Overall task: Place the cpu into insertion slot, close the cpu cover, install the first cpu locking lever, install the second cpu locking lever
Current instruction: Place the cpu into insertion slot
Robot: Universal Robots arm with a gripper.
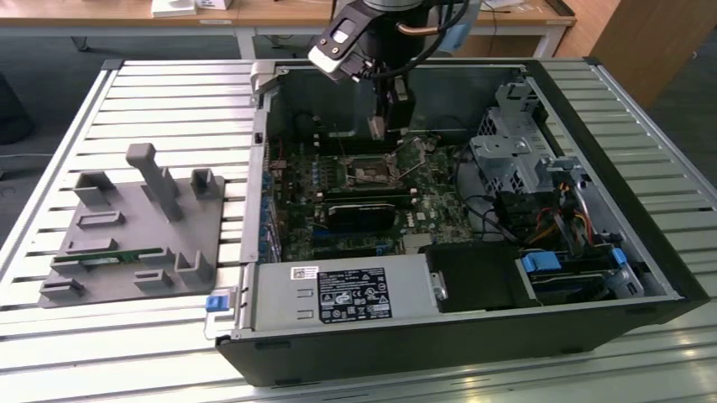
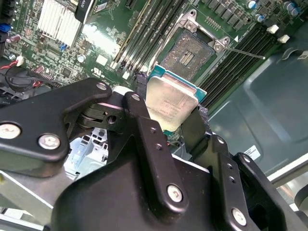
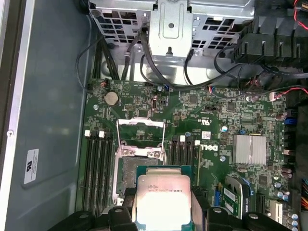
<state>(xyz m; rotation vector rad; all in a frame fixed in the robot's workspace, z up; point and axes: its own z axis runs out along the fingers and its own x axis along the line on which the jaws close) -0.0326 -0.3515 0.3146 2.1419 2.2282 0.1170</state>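
The hand [image 2: 167,115] is closed on the cpu [image 2: 171,98], its 2 fingers [image 2: 139,108] pinching opposite edges. Just ahead of the held chip lies the insertion slot [image 3: 137,163], bare, with the cpu cover [image 3: 141,129] standing open beyond it. The chip hangs clear of the socket. A tilted or offset descent would likely jam a corner on the black frame or damage the socket's contacts.

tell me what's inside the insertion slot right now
Nothing seated: the insertion slot shows its bare contact field. The cpu, clamped in the gripper, hovers above and hides part of it.
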